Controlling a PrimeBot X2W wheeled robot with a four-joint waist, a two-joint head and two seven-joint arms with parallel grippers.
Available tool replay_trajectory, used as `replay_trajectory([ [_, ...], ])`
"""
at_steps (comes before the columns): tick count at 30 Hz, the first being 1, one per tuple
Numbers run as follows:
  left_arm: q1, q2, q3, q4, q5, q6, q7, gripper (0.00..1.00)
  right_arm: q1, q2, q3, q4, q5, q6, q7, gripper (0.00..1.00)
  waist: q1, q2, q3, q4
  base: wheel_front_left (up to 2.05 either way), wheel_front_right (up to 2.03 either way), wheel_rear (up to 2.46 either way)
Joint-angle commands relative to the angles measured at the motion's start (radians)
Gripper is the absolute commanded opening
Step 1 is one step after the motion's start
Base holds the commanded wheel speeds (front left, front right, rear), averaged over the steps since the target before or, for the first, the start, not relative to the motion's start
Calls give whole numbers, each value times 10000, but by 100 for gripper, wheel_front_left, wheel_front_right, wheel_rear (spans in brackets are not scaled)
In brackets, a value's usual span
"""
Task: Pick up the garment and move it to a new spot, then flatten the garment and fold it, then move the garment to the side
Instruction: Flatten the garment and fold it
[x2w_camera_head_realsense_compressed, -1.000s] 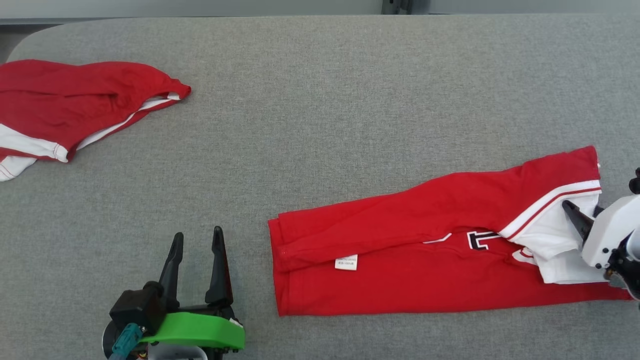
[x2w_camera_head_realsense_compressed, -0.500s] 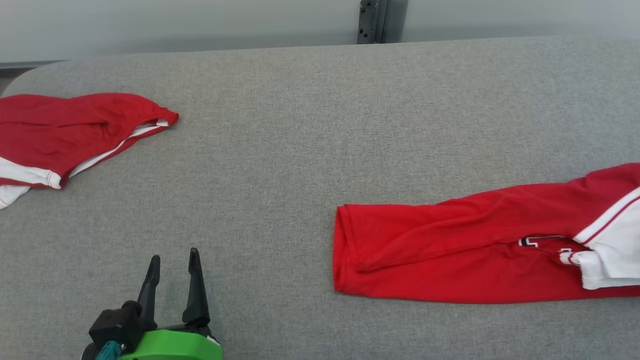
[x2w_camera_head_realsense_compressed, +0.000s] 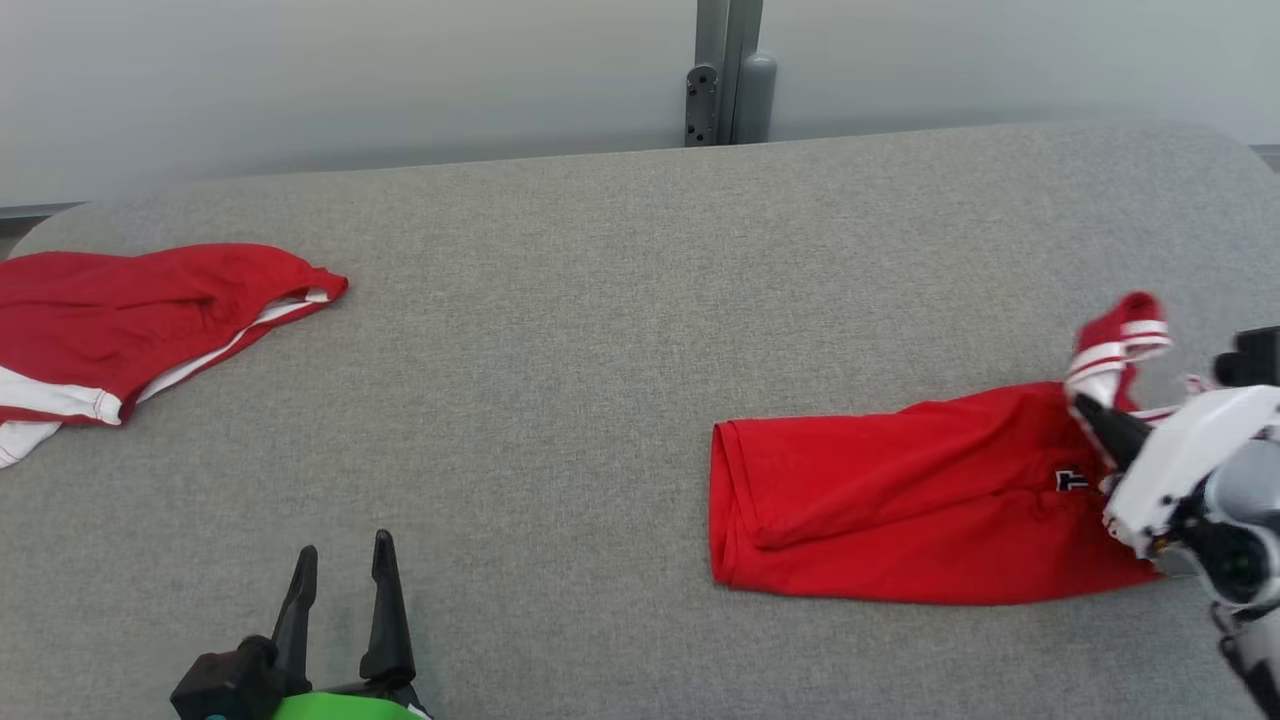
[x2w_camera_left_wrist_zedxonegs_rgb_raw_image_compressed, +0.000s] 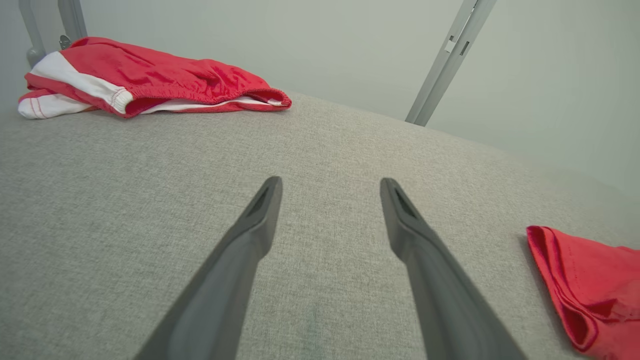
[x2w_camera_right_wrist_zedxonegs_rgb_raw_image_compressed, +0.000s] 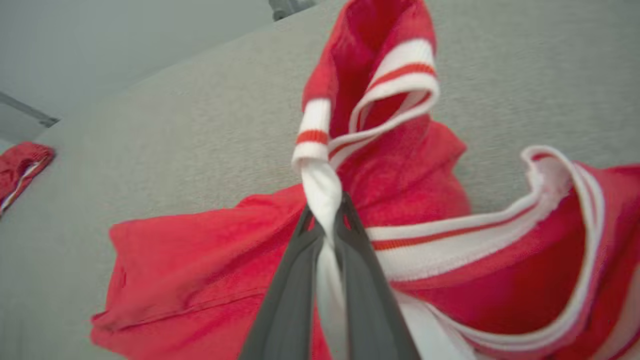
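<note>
1. The red folded garment with white striped trim is lying on the right half of the grey fabric-covered table, its folded left edge pointing toward the table's middle.
2. The right gripper is clamping a twisted white part of the garment's right end, its fingers pressing together on the cloth, and a red-and-white striped cuff is standing lifted just above the fingertips.
3. The left gripper is hanging low over the table's near left part, its fingers standing apart with nothing between them.
4. A second red garment with a white band is lying bunched at the table's far left edge, well apart from both grippers.
</note>
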Motion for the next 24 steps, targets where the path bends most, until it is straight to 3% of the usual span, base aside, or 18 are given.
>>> replay_trajectory([
  [1, 83, 9, -43, -8, -26, 7, -26, 100, 116, 321, 232, -337, -154, 2, 37, 0, 1, 0, 24, -68, 0, 0, 0],
  [5, -140, 8, -283, 28, 210, -31, -27, 100, 59, 1650, 1005, -984, -402, 2, -63, 0, 1, 0, 92, -30, 0, 0, 0],
  [10, -269, 11, -428, 59, 367, 1, -26, 100, 176, 2997, 1668, -876, -916, 2, -291, 0, 1, 0, -18, 229, 0, 0, 0],
  [19, -15, 10, -466, 95, 201, 67, -28, 100, 376, 3958, 1799, -279, -1776, 2, -785, 0, 1, 0, -170, 388, 0, 0, 0],
  [20, -4, 10, -466, 98, 179, 84, -28, 100, 392, 4001, 1793, -241, -1869, 2, -847, 24, 1, 0, -172, 381, 0, 0, 0],
  [21, 16, 10, -468, 109, 156, 98, -28, 100, 411, 4039, 1824, -235, -1958, 2, -909, 77, 1, 0, -176, 367, 0, 0, 0],
  [22, 39, 10, -469, 128, 146, 92, -28, 100, 439, 4061, 1833, -230, -2064, 2, -946, 100, 1, 0, -181, 346, 0, 0, 0],
  [24, 65, 10, -446, 149, 143, 86, -28, 100, 470, 4087, 1870, -423, -2216, 2, -1070, 100, 1, 0, -186, 292, 0, 0, 0],
])
